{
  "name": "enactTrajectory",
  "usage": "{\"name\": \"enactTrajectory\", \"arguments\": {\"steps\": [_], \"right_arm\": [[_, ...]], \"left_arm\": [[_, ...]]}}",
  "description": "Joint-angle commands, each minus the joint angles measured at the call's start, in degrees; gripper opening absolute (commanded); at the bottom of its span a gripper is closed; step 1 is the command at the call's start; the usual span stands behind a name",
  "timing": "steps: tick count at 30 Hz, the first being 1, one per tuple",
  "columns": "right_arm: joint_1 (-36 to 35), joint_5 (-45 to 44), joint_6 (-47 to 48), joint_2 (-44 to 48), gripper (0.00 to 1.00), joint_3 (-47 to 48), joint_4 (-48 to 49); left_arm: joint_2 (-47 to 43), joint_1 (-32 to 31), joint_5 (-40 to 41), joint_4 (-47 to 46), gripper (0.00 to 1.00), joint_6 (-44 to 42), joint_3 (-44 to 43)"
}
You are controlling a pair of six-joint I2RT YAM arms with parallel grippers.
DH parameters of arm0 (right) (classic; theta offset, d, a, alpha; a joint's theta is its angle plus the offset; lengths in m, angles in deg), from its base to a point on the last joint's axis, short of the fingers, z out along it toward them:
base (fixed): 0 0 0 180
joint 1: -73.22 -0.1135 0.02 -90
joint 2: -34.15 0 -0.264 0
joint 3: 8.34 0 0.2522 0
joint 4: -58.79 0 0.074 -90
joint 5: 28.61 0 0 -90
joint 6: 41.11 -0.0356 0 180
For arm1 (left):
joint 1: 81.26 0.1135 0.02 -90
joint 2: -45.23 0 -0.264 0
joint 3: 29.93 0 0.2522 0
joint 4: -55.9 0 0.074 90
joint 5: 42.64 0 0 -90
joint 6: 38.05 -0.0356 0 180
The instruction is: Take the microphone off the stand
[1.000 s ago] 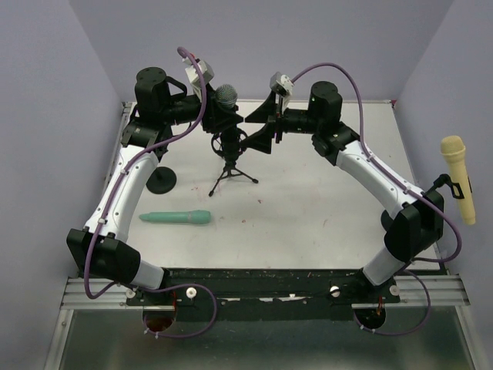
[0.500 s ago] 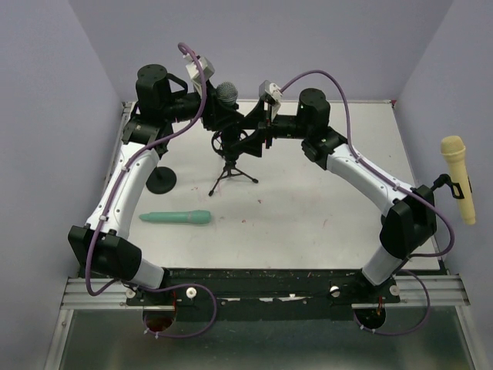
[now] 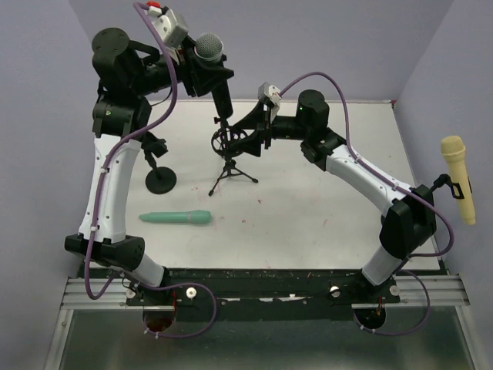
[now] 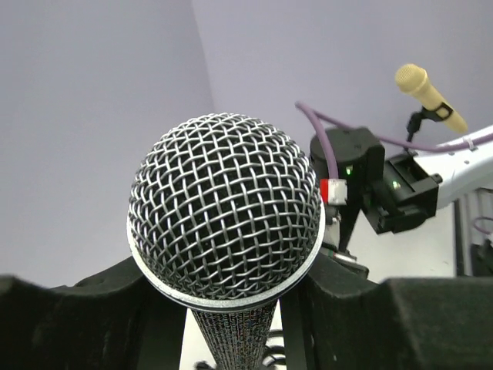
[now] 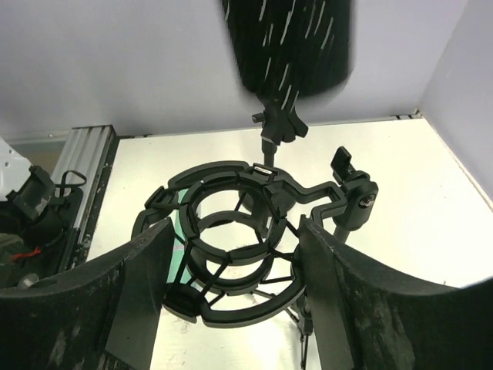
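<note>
The microphone point(image 3: 209, 48), black with a silver mesh head, hangs in the air at the upper left, clear of the stand point(image 3: 231, 142). My left gripper point(image 3: 205, 75) is shut on its handle just below the head; the left wrist view shows the mesh head point(image 4: 225, 212) filling the space between the gripper point(image 4: 231, 327) jaws. The stand is a black tripod topped by an empty ring-shaped shock mount point(image 5: 239, 247). My right gripper point(image 5: 235, 266) is open round that mount, a pad to each side. The microphone's lower end point(image 5: 293, 46) hovers blurred above the mount.
A green microphone point(image 3: 176, 218) lies on the white table to the left of centre. A small black stand with a round base point(image 3: 160, 179) sits by the left arm. A yellow microphone point(image 3: 458, 177) is clipped upright at the right wall.
The left arm has risen, pulling the microphone up out of the shock mount. The right gripper has moved in a little and is open round the mount.
</note>
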Motion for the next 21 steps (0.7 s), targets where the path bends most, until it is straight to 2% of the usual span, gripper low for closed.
{"name": "enactTrajectory", "arguments": {"steps": [1, 5, 7, 11, 15, 21], "right_arm": [[-0.54, -0.97, 1.0, 0.07, 0.78, -0.04, -3.37], [-0.54, -2.46, 1.97, 3.49, 0.94, 2.86, -6.61], [-0.45, -5.0, 3.2, 6.3, 1.0, 3.83, -8.72], [0.33, -12.55, 8.29, 12.89, 1.0, 2.87, -15.47], [3.4, -20.64, 10.41, 18.08, 1.0, -0.37, -22.34], [10.79, -26.71, 5.84, 22.13, 0.99, -5.73, -28.06]], "left_arm": [[-0.95, 2.71, 3.22, 0.62, 0.27, -4.0, -9.03], [-5.33, 6.22, 3.14, 4.39, 0.27, -7.78, -6.85], [-8.06, 8.07, 2.61, 8.77, 0.27, -12.95, -4.74], [-14.12, 11.24, 3.92, 21.94, 0.26, -25.41, 0.35], [-20.8, 13.26, 8.49, 32.77, 0.14, -39.65, 9.48], [-30.91, 13.26, 15.87, 41.22, 0.0, -61.46, 32.14]]}}
